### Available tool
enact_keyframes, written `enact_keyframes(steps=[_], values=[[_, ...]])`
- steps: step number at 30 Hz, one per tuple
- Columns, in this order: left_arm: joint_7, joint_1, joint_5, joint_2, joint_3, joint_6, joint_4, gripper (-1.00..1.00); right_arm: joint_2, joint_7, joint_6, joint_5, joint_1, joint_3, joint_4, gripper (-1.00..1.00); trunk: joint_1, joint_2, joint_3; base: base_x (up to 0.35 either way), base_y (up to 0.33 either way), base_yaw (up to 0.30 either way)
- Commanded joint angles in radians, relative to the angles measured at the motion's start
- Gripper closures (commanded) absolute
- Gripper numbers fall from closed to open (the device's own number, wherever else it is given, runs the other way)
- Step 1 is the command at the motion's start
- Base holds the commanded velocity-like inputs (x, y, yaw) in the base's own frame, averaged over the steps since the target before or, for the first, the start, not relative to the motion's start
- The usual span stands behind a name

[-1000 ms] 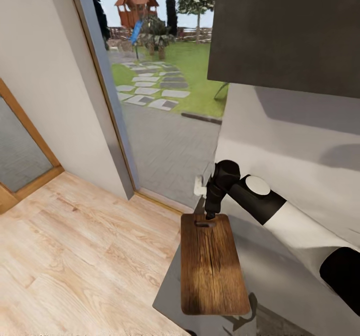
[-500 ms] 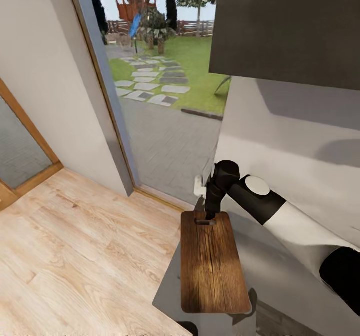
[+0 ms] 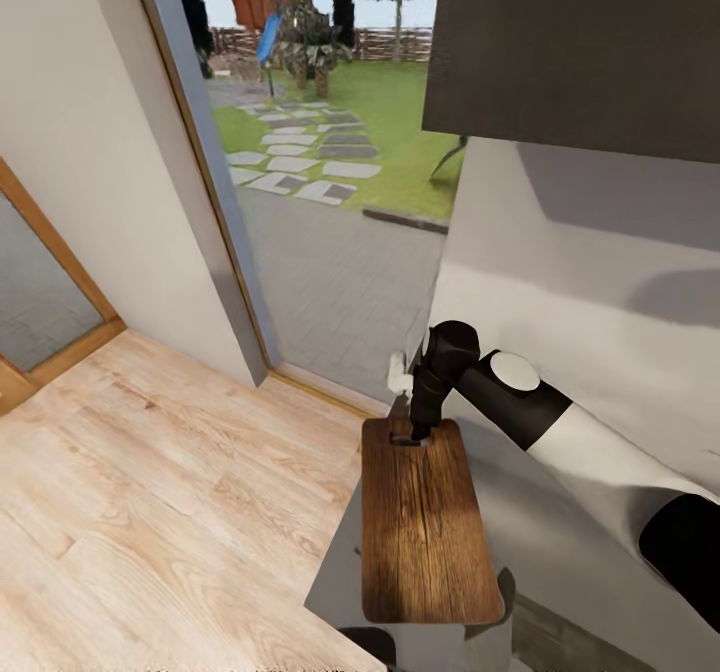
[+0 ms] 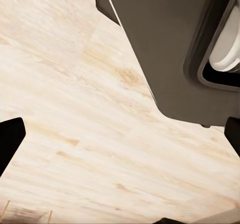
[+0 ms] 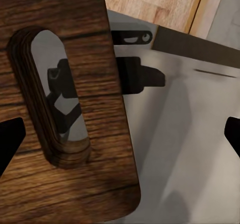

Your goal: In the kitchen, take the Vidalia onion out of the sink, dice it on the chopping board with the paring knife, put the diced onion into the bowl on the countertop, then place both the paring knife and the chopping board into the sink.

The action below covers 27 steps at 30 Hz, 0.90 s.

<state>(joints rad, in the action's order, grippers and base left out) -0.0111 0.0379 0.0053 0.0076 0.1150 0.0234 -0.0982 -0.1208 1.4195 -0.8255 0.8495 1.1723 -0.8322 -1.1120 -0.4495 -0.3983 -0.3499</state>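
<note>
From the head view, the kitchen's big window (image 3: 330, 182) and plank floor (image 3: 150, 512) lie beyond the countertop (image 3: 560, 552), where the right gripper (image 3: 412, 437) stands over the handle slot of the chopping board (image 3: 425, 532). The board overhangs the counter's edge, so a clumsy pull could tip it floorward. In the right wrist view its fingertips (image 5: 10, 139) sit spread wide, the slot (image 5: 52, 94) between them and nothing clasped; the left wrist view has the left gripper (image 4: 120, 144) parted over bare floor.

home kitchen, probably, dark upper cabinet (image 3: 580, 42), countertop (image 3: 560, 542), chopping board (image 3: 425, 522), garden window (image 3: 320, 152)
</note>
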Motion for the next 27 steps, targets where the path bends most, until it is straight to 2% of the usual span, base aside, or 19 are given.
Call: enact_keyframes(steps=[1,18,27], values=[[-0.001,0.0,0.0,-0.001,0.006,0.001,-0.002,-1.0,-0.001,0.007,-0.009,0.006,0.001,-0.002,-0.002,-1.0,-0.001,-0.002,-0.003,0.0,0.0,0.0],[-0.001,0.0,0.001,-0.005,0.006,0.001,-0.002,-1.0,-0.002,0.007,-0.009,0.007,0.001,-0.004,-0.002,-1.0,-0.001,-0.002,-0.029,0.0,0.0,0.004],[-0.001,0.0,0.001,-0.005,0.006,0.001,-0.002,-1.0,-0.004,0.007,-0.009,0.008,0.001,0.0,-0.002,-1.0,-0.001,-0.002,-0.032,0.0,0.0,0.006]])
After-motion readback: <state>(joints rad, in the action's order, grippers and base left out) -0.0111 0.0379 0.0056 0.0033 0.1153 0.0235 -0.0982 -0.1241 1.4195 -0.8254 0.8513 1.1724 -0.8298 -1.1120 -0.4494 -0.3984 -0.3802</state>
